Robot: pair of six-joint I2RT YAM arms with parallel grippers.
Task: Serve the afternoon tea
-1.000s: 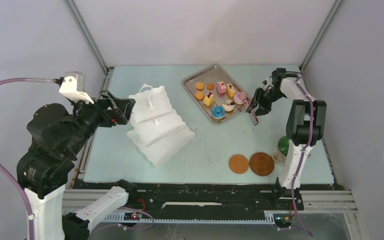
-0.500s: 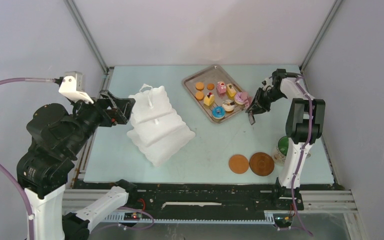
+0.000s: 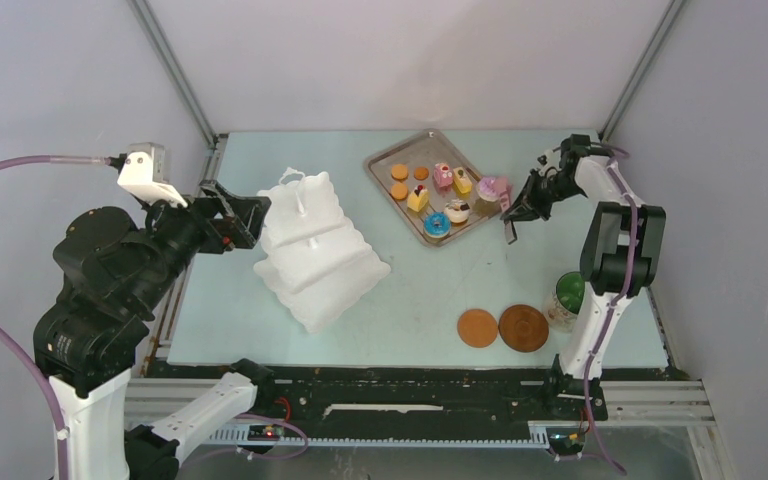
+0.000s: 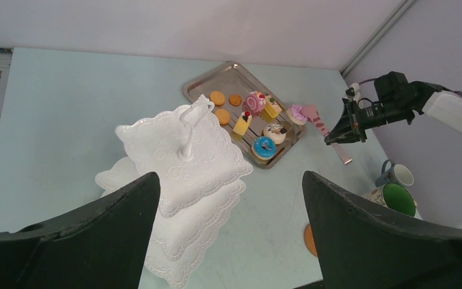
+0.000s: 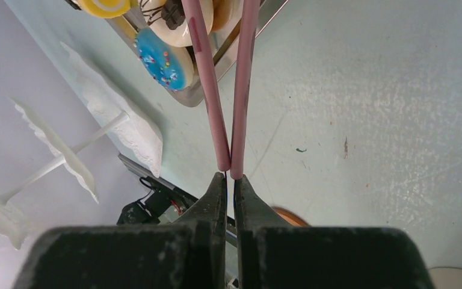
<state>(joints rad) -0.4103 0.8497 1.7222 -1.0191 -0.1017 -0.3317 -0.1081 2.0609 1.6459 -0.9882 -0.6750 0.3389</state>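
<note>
One pastry is in work now: R gripper [image 3: 513,215] is closed tight on the handle end of the pink tongs [image 4: 322,126], and the tong tips seem to pinch the pink doughnut [image 3: 493,187] at the right rim of the tray [image 3: 385,165]. L gripper [image 3: 245,213] stands wide open w/ nothing in it, just beside the white stand [image 3: 315,250], well left of the tray. Step, I judge: pick-up. Nxt move: lift w/o loosening the squeeze, carry across, lower on the stand.
</note>
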